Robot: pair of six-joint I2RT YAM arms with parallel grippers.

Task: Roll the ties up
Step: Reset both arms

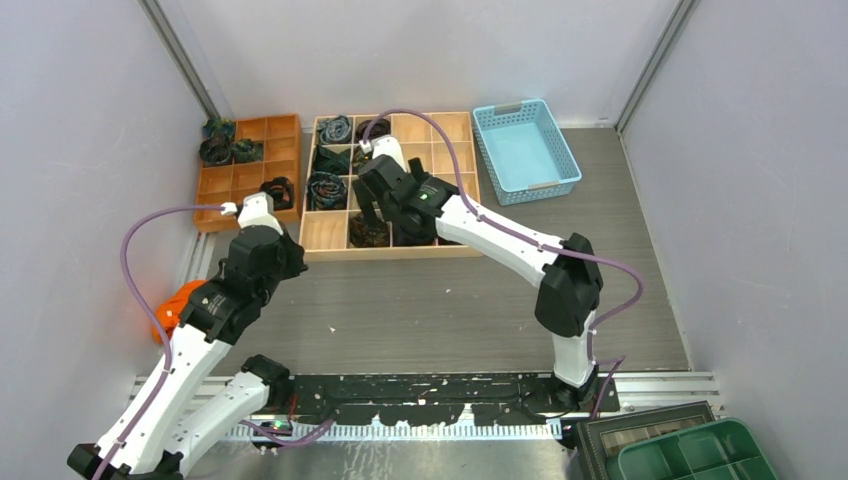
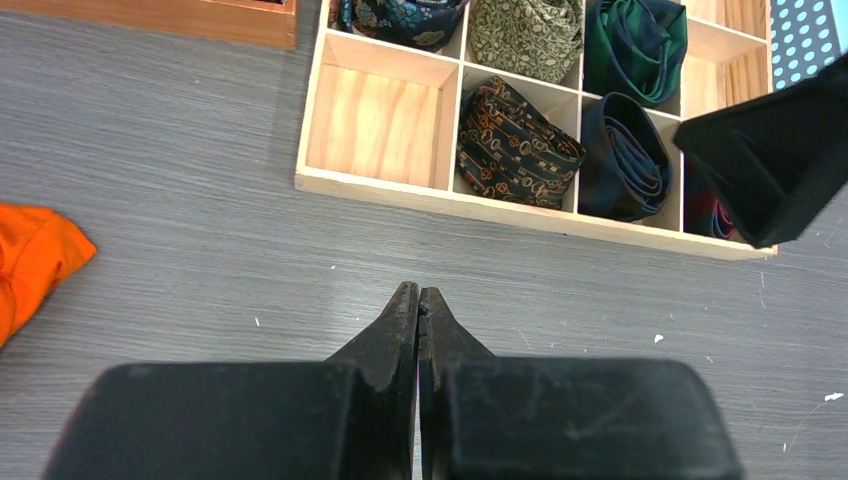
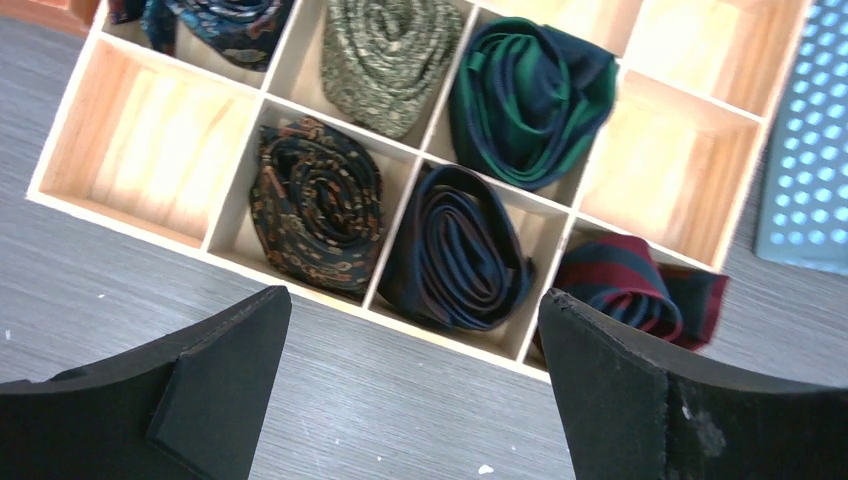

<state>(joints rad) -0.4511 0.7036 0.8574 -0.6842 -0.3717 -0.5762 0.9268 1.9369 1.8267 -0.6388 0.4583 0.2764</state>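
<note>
Several rolled ties sit in cells of a light wooden tray (image 1: 390, 252). In the right wrist view the front row holds a brown-gold tie (image 3: 318, 205), a navy tie (image 3: 455, 250) and a red-striped tie (image 3: 630, 290). Behind them lie an olive tie (image 3: 385, 55) and a green tie (image 3: 530, 95). My right gripper (image 3: 415, 380) is open and empty, above the tray (image 3: 470, 340). My left gripper (image 2: 418, 292) is shut and empty over bare table, short of the tray's front edge (image 2: 500, 210). No unrolled tie shows.
An orange tray (image 1: 250, 165) with a few dark rolled ties stands at the back left. A blue basket (image 1: 525, 150) stands at the back right. An orange cloth lump (image 1: 180, 300) lies by the left arm, also in the left wrist view (image 2: 30, 260). A green bin (image 1: 700, 455) is at the near right.
</note>
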